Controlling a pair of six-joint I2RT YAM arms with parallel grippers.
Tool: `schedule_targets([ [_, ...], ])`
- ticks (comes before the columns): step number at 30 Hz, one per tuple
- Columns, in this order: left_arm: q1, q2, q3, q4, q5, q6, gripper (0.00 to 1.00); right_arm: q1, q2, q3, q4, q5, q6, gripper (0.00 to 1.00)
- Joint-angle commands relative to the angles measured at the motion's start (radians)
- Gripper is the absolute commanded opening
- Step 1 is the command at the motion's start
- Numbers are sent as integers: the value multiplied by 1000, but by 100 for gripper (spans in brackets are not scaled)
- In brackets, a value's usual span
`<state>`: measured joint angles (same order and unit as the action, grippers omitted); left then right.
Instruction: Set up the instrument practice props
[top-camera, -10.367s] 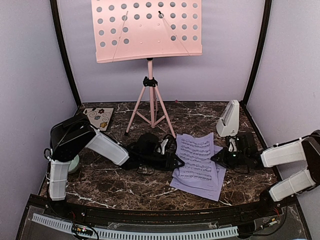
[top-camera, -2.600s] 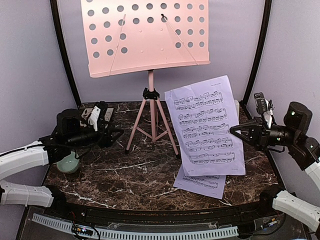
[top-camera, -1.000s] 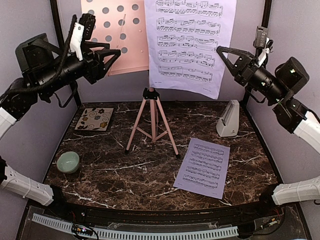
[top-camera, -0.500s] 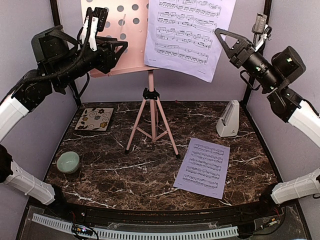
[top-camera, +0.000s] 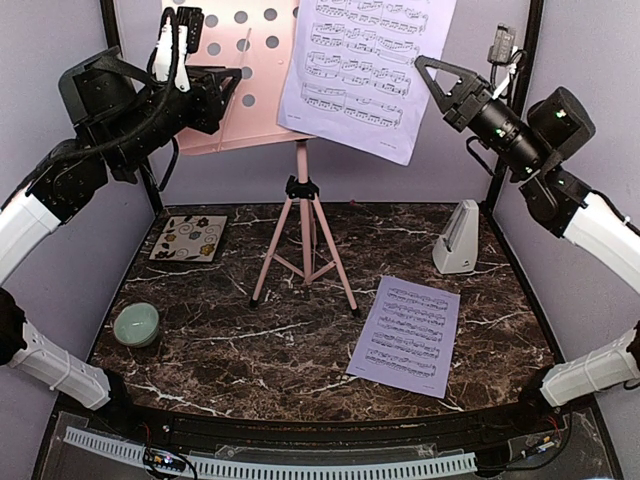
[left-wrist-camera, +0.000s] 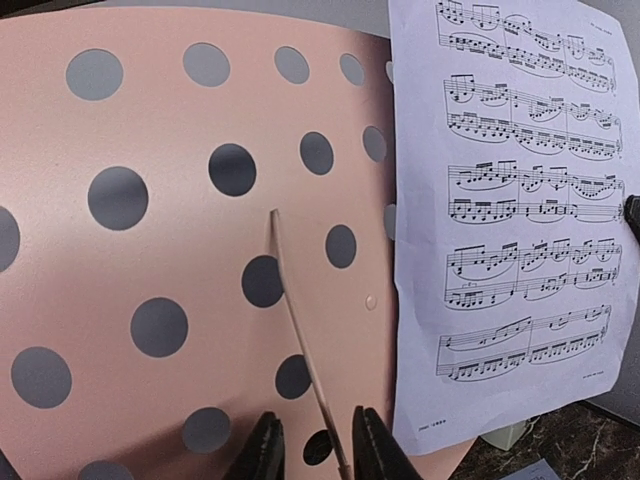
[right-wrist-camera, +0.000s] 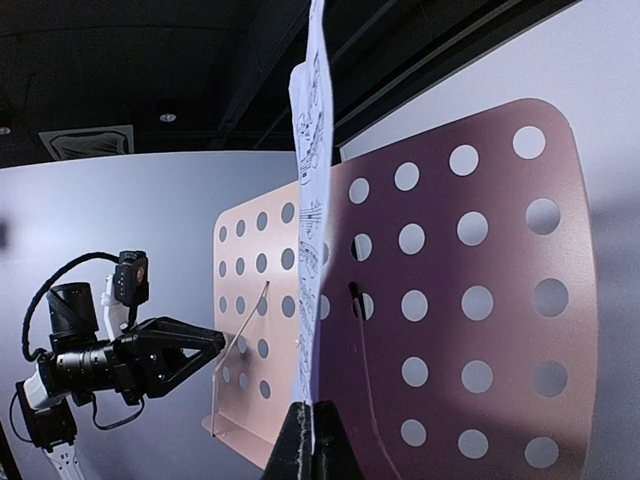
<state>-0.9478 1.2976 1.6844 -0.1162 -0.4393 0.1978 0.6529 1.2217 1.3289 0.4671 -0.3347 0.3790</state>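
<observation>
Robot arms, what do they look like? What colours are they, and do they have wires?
The left arm and right arm have chunky black joints and smooth white sections. The left gripper and right gripper are black, each with two pointed fingers shaped like a triangle. A black cable loops along the left arm, and a tiny green light glows on the right one.
</observation>
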Motion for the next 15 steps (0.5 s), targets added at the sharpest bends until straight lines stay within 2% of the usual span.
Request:
schedule_targets([
  [1,-4,-4,17,31,-26,3,27,14,16,54,49,18,4,0],
  [7,-3,23,45,10,0,-12,28,35,53,86,38,31,-7,0],
  [15,0,33,51,30,16,-16,20,45,73,104,24,33,-23,0],
])
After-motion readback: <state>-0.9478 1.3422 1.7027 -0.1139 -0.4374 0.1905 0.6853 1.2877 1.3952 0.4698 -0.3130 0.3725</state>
